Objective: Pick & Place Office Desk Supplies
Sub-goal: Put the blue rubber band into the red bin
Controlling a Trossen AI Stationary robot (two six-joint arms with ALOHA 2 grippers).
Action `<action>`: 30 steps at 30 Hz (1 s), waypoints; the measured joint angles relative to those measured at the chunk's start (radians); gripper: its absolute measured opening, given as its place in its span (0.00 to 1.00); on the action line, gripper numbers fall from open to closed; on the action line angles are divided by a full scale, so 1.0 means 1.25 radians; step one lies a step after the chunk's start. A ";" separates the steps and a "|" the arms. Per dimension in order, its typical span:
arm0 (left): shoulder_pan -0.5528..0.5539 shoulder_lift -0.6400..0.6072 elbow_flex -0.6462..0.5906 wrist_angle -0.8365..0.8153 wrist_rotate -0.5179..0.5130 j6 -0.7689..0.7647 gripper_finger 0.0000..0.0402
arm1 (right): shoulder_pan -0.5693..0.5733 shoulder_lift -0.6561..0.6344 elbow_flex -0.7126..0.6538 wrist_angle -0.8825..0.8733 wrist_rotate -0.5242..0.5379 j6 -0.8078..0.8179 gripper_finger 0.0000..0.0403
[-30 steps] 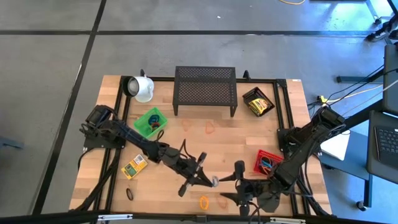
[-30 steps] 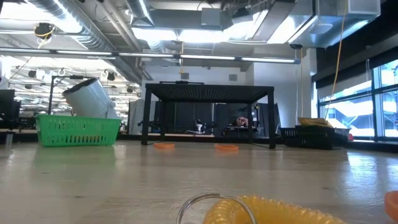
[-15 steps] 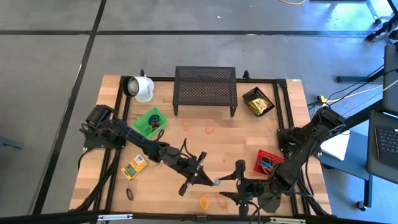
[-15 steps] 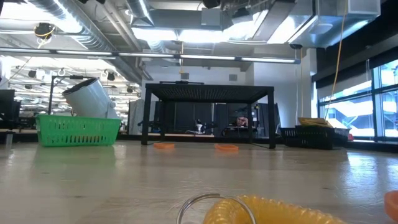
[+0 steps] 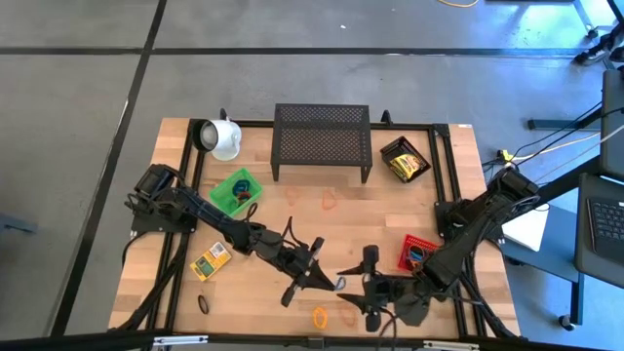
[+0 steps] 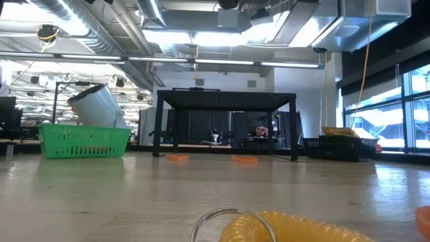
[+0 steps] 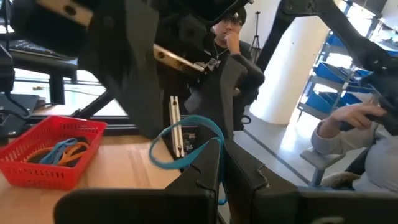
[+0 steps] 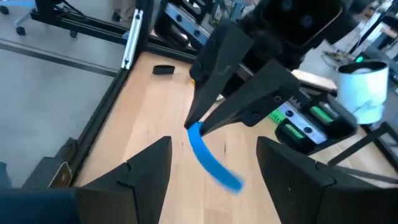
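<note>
One blue loop (image 7: pixel 186 140), two orange loops (image 6: pixel 177 158) by one mesh shelf (image 5: pixel 322 139)

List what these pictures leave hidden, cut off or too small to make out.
- Left gripper, shut on the blue loop: high view shows the loop too small to see in detail.
- Red basket: left wrist view cuts off one side.
- Yellow coil: low view's bottom edge cuts it.
- Black tray: contents too small, high view.

You won't find any text you can read in these views. The green print on the yellow box (image 5: pixel 210 261), lower left of the high view, is too small to make out.
</note>
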 joint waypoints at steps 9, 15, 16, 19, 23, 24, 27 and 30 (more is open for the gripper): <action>0.000 0.000 0.000 0.000 -0.026 0.000 0.02 | -0.041 0.031 0.000 0.005 -0.050 0.020 0.57; 0.000 0.000 0.000 0.000 -0.032 0.000 0.02 | -0.044 0.031 0.001 0.007 -0.081 0.041 0.42; 0.000 0.000 0.000 0.000 -0.032 0.000 0.02 | -0.044 0.031 0.001 0.007 -0.081 0.041 0.38; -0.001 0.000 0.000 0.000 -0.032 0.000 0.02 | -0.044 0.031 0.001 0.006 -0.081 0.061 0.26; -0.001 0.000 0.000 0.000 -0.031 0.000 0.03 | -0.044 0.031 0.001 0.007 -0.081 0.100 0.07; -0.001 0.000 0.000 -0.001 -0.031 0.000 0.04 | -0.044 0.031 0.001 0.007 -0.081 0.106 0.04; -0.001 0.000 0.000 -0.006 -0.031 0.001 0.08 | -0.044 0.031 0.001 0.006 -0.081 0.125 0.03; -0.005 0.000 0.000 -0.007 -0.031 0.012 0.14 | -0.044 0.031 0.001 0.006 -0.086 0.140 0.02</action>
